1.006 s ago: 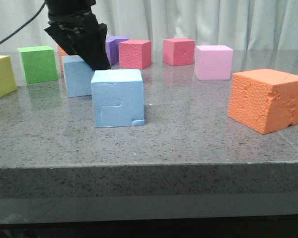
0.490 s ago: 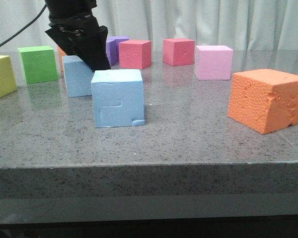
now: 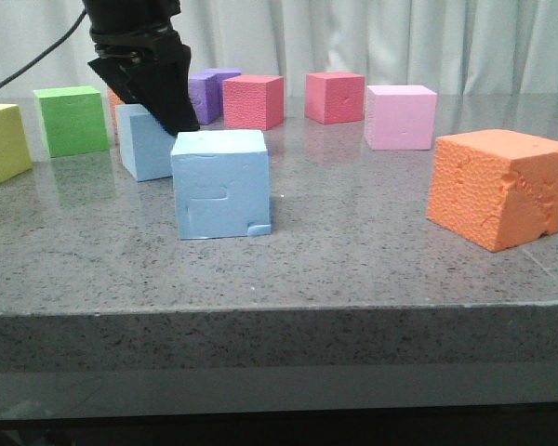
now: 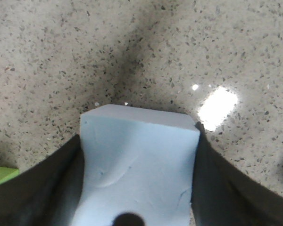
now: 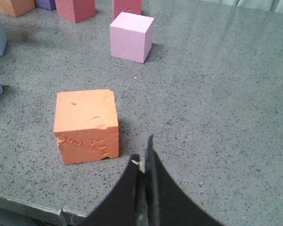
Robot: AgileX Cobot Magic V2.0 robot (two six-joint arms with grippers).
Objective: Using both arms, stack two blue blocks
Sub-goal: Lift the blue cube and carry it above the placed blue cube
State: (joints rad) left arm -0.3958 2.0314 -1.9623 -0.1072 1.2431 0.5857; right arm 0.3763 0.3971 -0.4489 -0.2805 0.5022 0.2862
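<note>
Left gripper [image 4: 139, 188]: black claw fingers pressed against both sides of the far blue block [image 3: 145, 144], gripping it on the grey stone table [image 3: 353, 223].
Right gripper [image 5: 144, 174]: fingers closed together, holding nothing, near the orange cube [image 5: 87, 125].
Progress: judged early; nothing stacked, both blocks sit on the table, lift and placement remain.
Near blue block [image 3: 221, 184]: just in front of the gripped one, light sky-blue foam, stepped groove, chipped lower corner.
Gripped block: same blue, faint surface cracks.

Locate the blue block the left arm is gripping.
Front view, left side: the rear blue block sits between the left gripper's fingers, behind the front blue block.
</note>
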